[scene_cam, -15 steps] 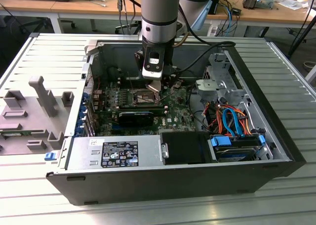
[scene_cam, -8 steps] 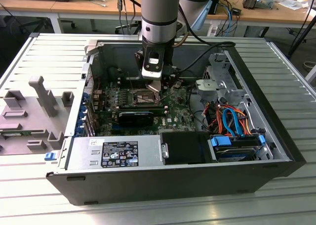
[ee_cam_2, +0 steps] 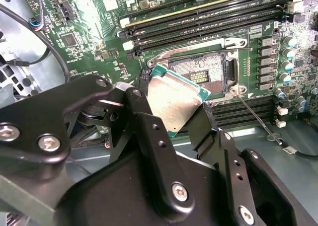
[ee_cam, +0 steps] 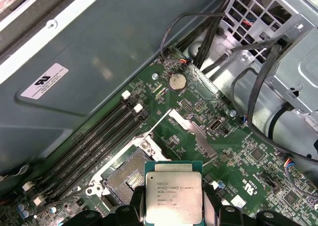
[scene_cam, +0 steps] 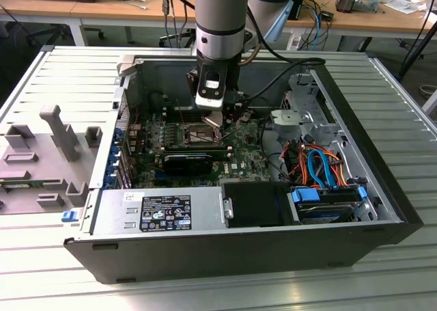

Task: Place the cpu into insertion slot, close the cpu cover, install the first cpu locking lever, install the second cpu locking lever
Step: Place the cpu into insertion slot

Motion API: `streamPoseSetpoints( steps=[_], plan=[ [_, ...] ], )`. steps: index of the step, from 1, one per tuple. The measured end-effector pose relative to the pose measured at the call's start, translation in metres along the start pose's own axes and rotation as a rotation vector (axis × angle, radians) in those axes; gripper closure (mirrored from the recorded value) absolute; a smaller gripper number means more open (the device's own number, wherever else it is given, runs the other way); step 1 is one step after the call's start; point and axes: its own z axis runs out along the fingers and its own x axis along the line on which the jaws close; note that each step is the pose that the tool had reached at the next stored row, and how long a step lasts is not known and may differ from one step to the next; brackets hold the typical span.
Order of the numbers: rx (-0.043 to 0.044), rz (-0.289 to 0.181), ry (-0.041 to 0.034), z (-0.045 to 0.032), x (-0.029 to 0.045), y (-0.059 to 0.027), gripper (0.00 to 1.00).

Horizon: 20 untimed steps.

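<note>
Lying open on the ridged metal desk (scene_cam: 61, 65), a computer case (scene_cam: 382, 195) is holding, from the exterior view's left to its right, a grey power supply (scene_cam: 160, 212) along the near wall, a green board (scene_cam: 239, 154) in the middle, and a drive bay (scene_cam: 328, 205) with orange and blue cables (scene_cam: 317, 167). A grey plastic stand (scene_cam: 58, 130) is sitting on the desk outside the case, on the exterior view's left. The pincer (scene_cam: 216, 119) is hanging over the board, its fingers (ee_cam_2: 141, 104) clamping the chip (ee_cam_2: 174, 104) by two opposite edges. The chip is showing a dull silver top with a green rim, and it is tilting over the socket (ee_cam_2: 198, 72), not seated in it. The socket is lying bare, its brownish contacts showing, with the cover (ee_cam: 195, 132) swung open at one side. Long black memory slots (ee_cam_2: 208, 15) are running beside the socket, and a thin metal lever (ee_cam_2: 256, 116) is sticking out past its corner.
</note>
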Motion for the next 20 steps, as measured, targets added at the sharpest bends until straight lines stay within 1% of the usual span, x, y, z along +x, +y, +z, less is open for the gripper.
streamPoseSetpoints(
  steps=[20],
  plan=[
    [-0.0004,0.024,-0.002,0.0001,0.0,0.0,0.45]
  ],
)
